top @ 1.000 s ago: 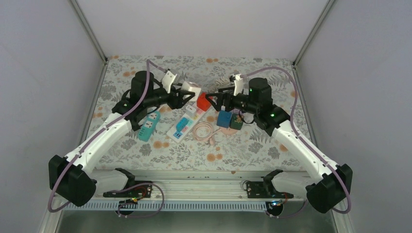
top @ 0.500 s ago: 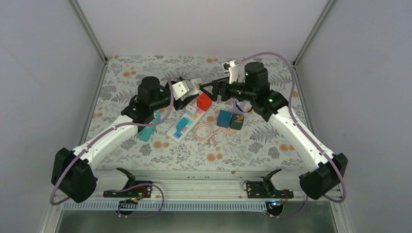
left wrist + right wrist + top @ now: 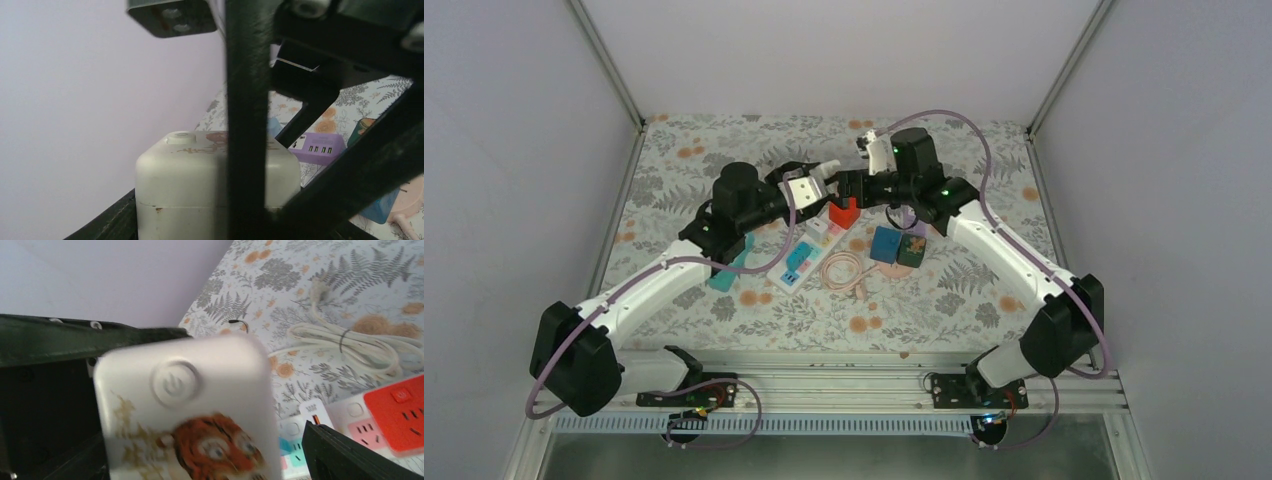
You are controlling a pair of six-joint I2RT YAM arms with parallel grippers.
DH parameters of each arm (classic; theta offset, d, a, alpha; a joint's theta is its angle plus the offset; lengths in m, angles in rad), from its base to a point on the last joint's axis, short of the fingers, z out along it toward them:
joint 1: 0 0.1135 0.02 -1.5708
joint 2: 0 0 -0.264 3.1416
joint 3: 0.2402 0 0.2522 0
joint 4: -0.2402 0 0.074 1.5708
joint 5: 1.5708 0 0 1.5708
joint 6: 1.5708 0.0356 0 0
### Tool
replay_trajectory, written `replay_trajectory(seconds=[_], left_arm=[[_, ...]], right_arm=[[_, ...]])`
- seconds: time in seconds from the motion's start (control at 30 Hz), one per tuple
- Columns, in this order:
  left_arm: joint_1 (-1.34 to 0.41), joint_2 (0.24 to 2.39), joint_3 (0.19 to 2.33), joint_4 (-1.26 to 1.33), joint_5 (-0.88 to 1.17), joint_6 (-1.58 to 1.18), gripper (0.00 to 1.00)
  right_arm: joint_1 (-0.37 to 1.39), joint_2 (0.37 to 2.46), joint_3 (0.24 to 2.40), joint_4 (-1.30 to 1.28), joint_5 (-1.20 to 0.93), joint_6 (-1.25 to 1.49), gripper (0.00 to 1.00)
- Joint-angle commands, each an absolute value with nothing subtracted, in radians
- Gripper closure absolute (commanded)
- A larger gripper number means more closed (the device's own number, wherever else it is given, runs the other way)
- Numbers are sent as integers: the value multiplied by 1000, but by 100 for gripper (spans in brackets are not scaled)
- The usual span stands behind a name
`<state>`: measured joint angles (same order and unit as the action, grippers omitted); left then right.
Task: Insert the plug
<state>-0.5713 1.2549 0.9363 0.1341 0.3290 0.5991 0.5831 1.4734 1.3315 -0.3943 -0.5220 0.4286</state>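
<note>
Our left gripper (image 3: pixel 812 188) clamps the rounded white plastic power cube (image 3: pixel 185 405); our right wrist view best shows its tiger sticker (image 3: pixel 215 450) and round button (image 3: pixel 174 382). Our right gripper (image 3: pixel 846 188) gapes empty just before it.

Plain pale lilac walls (image 3: pixel 824 50) enclosing three sides, metal posts (image 3: pixel 609 65) rising at the back corners, floral print covering the table (image 3: pixel 984 300), metal rail (image 3: pixel 824 385) running along its near edge.
</note>
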Motion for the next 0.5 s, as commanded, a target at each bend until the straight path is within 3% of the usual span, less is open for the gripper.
replay_trajectory(seconds=[0.0,0.13,0.27,0.4,0.43,0.47], left_arm=[[-583,1232,919,211,341,618,53],[-584,1233,914,218,342,606,53],[-586,1235,916,222,339,575,46],[-586,1232,923,229,279,467,25],[-586,1230,919,241,257,432,7],[-586,1225,912,257,229,403,1]], right_arm=[[607,1511,1376,-321,-563,471,12],[608,1522,1382,-281,-591,473,25],[607,1531,1396,-285,-584,462,51],[602,1529,1417,-315,-527,397,65],[598,1531,1428,-329,-508,374,68],[587,1539,1454,-358,-497,353,68]])
